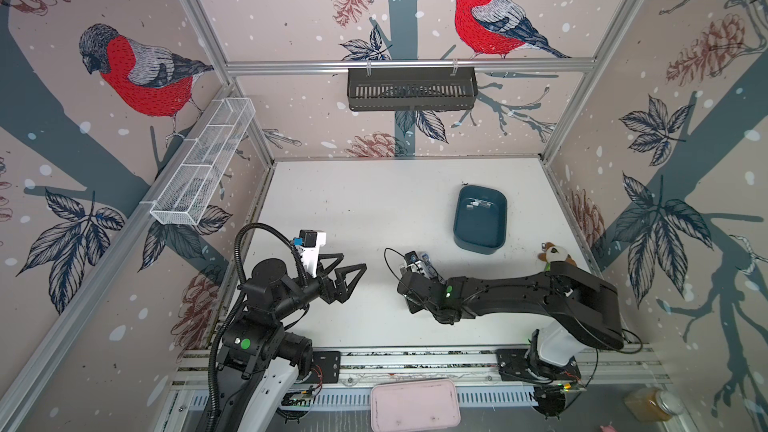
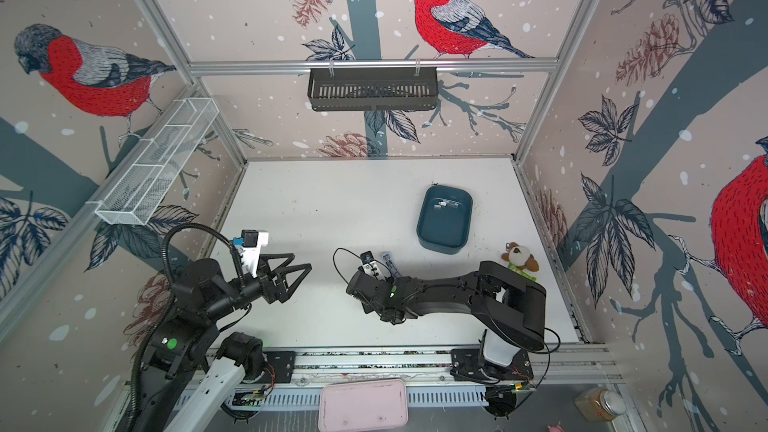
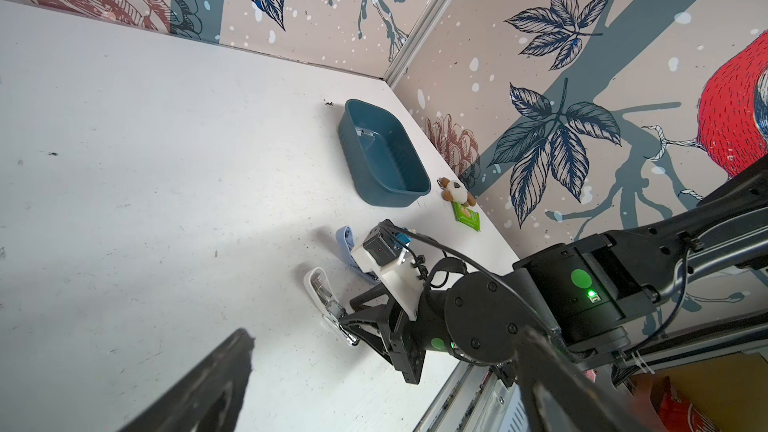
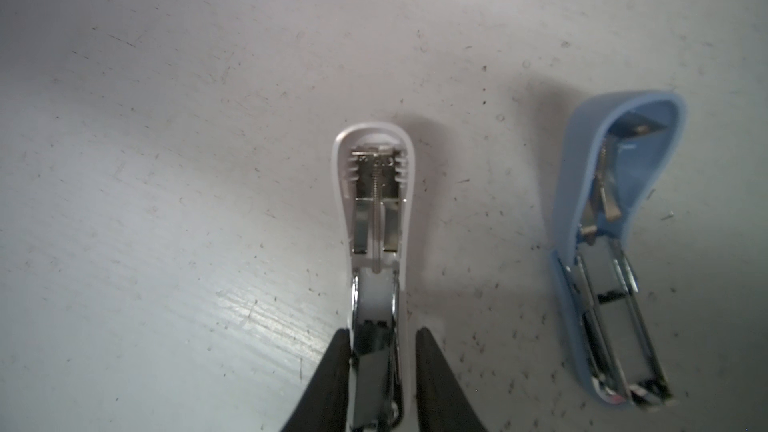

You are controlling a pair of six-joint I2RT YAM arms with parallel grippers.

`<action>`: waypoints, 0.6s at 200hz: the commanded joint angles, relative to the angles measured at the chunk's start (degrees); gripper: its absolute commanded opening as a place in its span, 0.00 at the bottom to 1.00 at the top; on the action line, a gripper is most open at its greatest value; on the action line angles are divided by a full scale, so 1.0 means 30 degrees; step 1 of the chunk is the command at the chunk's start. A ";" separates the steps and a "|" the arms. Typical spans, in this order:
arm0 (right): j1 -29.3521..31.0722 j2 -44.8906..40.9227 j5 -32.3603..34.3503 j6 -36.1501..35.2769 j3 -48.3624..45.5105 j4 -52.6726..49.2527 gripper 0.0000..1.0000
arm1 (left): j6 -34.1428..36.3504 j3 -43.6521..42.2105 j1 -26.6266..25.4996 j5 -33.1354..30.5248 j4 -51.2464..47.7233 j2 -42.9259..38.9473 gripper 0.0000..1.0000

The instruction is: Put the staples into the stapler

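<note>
The white stapler (image 4: 376,218) runs past the right wrist view's edge, its rear unseen.

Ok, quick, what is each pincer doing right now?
Left pincer: wide open, empty.
Right pincer: partly open, straddling the white stapler, with a gap on one side, so not gripping.

A scuffed white tabletop (image 1: 353,209) carries a dark teal plastic tub (image 1: 478,243) toward its far right. A small brown-and-white plush toy (image 1: 556,252) lies near the right edge, touching a green packet (image 3: 467,216). A black slotted basket (image 1: 411,89) hangs from the back wall's rail and a white wire basket (image 1: 203,160) from the left wall. In front of the tabletop sit a pink tray (image 1: 415,405) and an amber jar (image 1: 652,405).
</note>
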 commanded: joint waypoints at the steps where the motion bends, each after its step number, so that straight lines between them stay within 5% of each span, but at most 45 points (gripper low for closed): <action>1: -0.0014 -0.0200 0.0105 -0.0082 0.0146 0.0033 0.30 | 0.0122 0.0013 0.0023 0.0048 0.0271 0.0039 0.98; 120: -0.0824 -0.1716 -0.0954 -0.0547 -0.0859 0.1048 0.23 | 0.0004 -0.0010 0.0007 0.0286 0.0382 0.0745 0.98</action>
